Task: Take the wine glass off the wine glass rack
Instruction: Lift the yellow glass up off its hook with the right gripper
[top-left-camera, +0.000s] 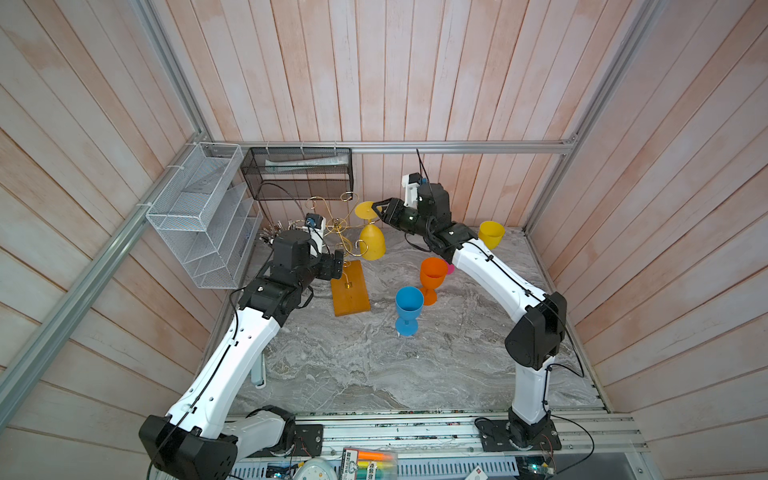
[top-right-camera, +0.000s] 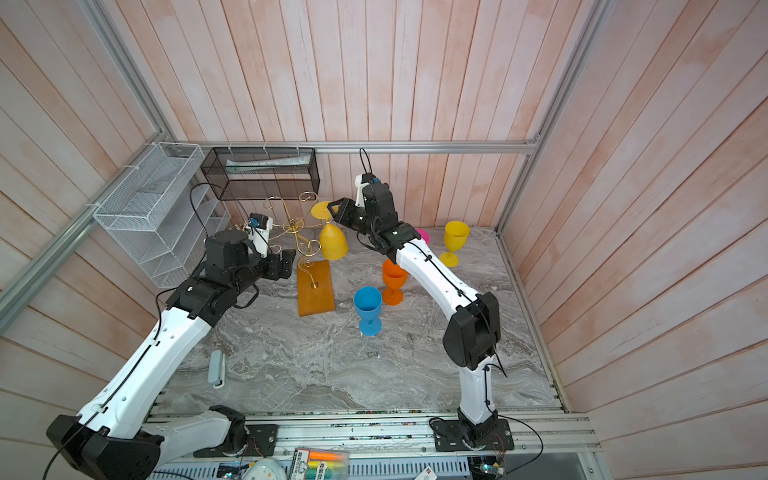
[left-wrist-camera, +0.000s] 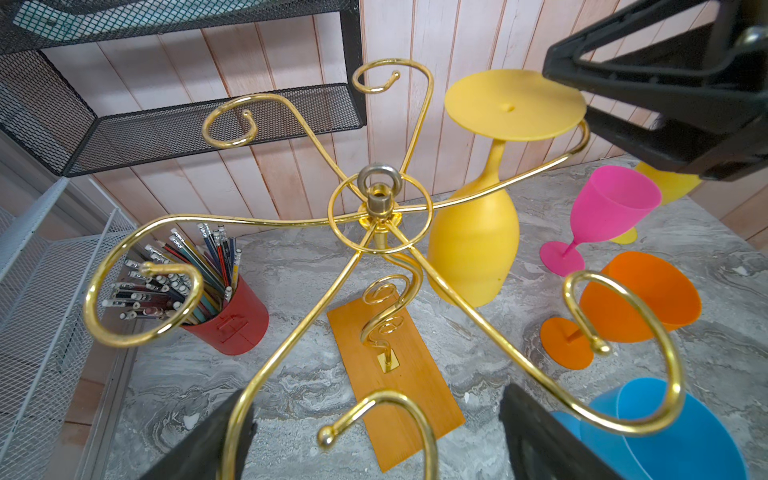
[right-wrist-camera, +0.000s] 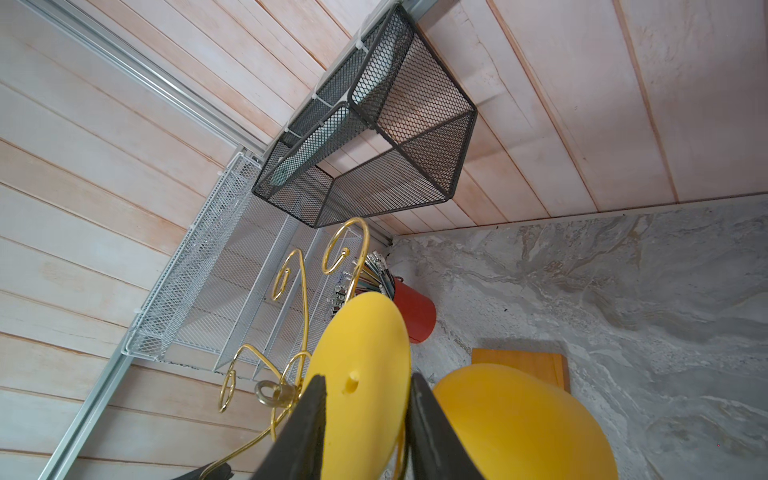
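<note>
walls (top-left-camera: 374, 62): pale pink-washed planks | floor (top-left-camera: 353, 365): grey marble | frame (top-left-camera: 415, 146): aluminium rails

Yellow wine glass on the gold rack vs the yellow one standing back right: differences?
Pose: the hanging yellow plastic wine glass is inverted, foot up; the standing yellow plastic wine glass is upright.
Support: hanging one on the gold wire rack; standing one on the grey marble table.
Contact: the right hand straddles the hanging one's foot; nothing grips the standing one.
Shared: colour, goblet shape.

Our 2 arms, left arm (top-left-camera: 224, 365) and right arm (top-left-camera: 490, 270), wear white shells, black joints and thin clipped black cables; left hand (top-left-camera: 338, 264) and right hand (top-left-camera: 378, 212) are black.
</note>
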